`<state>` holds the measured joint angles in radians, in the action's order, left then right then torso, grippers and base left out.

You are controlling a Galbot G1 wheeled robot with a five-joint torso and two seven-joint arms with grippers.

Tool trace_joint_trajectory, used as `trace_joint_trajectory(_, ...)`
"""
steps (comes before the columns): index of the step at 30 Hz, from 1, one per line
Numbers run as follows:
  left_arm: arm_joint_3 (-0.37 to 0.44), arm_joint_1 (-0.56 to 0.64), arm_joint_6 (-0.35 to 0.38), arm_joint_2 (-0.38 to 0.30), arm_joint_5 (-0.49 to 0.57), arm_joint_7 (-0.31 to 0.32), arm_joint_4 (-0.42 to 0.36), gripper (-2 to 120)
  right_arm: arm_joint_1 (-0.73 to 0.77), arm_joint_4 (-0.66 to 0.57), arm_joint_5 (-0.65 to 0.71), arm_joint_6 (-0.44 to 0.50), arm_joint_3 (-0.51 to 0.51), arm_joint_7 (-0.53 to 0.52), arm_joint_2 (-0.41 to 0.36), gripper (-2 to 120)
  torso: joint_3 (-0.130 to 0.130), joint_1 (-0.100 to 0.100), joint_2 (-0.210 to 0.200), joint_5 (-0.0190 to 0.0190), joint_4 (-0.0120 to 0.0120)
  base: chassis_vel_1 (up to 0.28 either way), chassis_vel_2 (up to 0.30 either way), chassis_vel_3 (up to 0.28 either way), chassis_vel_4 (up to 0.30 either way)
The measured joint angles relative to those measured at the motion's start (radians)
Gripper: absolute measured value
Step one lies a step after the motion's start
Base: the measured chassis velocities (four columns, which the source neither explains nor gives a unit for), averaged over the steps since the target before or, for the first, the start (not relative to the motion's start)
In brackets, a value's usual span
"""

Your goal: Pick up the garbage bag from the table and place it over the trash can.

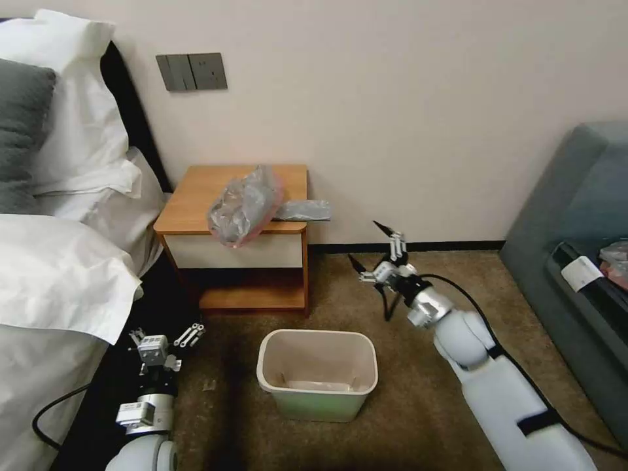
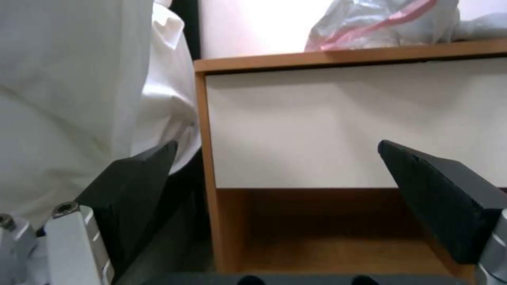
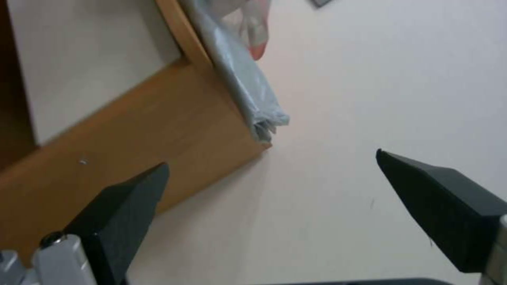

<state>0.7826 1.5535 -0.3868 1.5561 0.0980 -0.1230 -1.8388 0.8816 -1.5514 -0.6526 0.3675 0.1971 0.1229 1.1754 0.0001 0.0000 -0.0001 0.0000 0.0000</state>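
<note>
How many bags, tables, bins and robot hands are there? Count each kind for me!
Garbage bag: 1, lying on the table.
Table: 1.
Trash can: 1, on the carpet.
Robot hands: 2, the left hand and the right hand, both open.
Total: 5

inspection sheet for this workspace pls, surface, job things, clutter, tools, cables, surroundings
surface: table with orange-brown top, against the wall, beside the bed.
job's things: garbage bag crumpled on the tabletop, drooping over the front edge, a folded grey end sticking out past the table's side; trash can upright on the carpet in front of the table, unlined.
clutter: nothing seen on the tabletop besides the bag; small scrap on the carpet near the bin.
grippers: left tool open, low beside the bed; right tool open, raised beside the table, apart from the bag.
cables: black cable along each arm.
surroundings: bed with white linen, wall switch plate, grey sofa.
</note>
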Motion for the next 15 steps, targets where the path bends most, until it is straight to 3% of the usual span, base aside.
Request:
trace_joint_trajectory(6,0.002,-0.008,-0.002,-0.009,-0.001,0.004,0.031,97,-0.172,0.172,-0.137,0.036,-0.07,-0.035,0.044,100,0.0,0.0,0.0,-0.0001,0.0,0.0,0.0,0.0,0.0)
trace_joint_trajectory(15,0.002,-0.024,-0.002,-0.003,-0.003,0.01,0.064,96,-0.283,0.287,-0.191,0.038,-0.151,-0.074,0.089,100,0.0,0.0,0.0,-0.0002,0.0001,0.0,0.0,0.0,0.0)
